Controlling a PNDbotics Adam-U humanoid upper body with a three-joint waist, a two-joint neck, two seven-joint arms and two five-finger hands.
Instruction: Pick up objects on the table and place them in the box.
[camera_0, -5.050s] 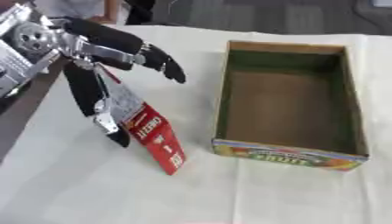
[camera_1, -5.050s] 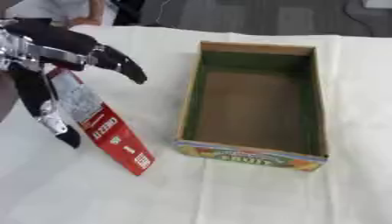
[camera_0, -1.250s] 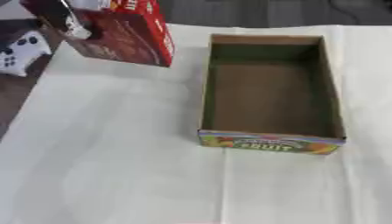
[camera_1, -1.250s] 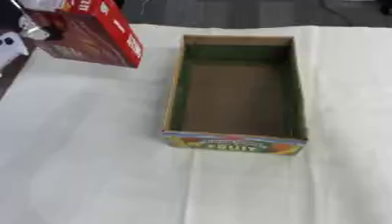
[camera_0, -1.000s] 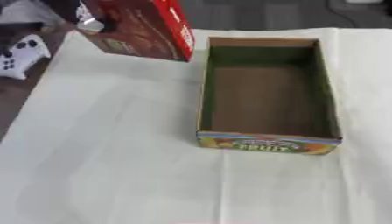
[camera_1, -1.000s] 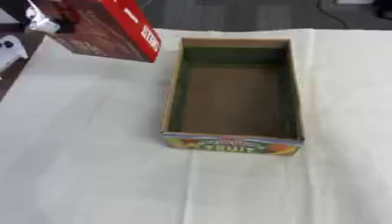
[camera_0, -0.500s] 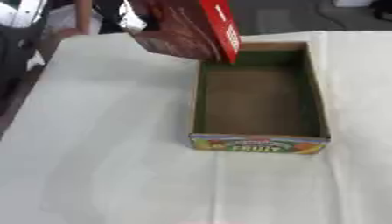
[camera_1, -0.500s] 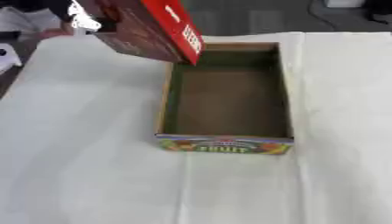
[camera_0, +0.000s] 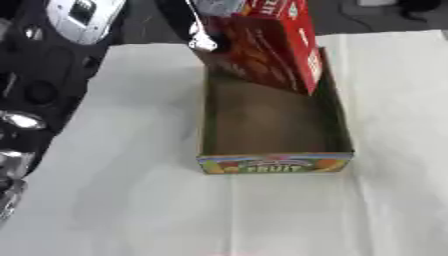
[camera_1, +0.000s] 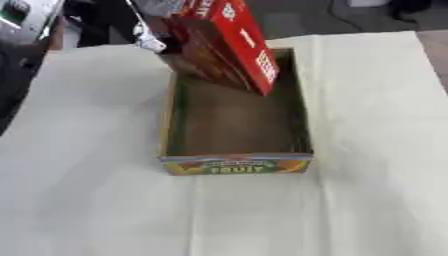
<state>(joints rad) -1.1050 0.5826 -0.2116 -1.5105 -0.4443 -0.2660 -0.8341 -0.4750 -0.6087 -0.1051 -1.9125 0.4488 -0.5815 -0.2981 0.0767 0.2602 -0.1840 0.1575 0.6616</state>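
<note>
A red carton (camera_0: 271, 50) hangs tilted over the far end of the open cardboard box (camera_0: 276, 163), its low corner down inside near the right wall. My left hand (camera_0: 206, 31) is shut on the carton's upper left side. Only its silver and black fingers show there, by the box's far left corner. The box has a "FRUIT" label on its near wall and a bare brown floor. My right hand shows in neither view.
My left arm (camera_0: 35, 90), black and silver, fills the left edge of the left eye view. A white cloth (camera_1: 105, 200) covers the table around the box. Dark floor lies beyond the table's far edge.
The left hand has carried the red carton rightward and up, from left of the box to over its far end. The camera has also shifted, so the box sits differently in view.
</note>
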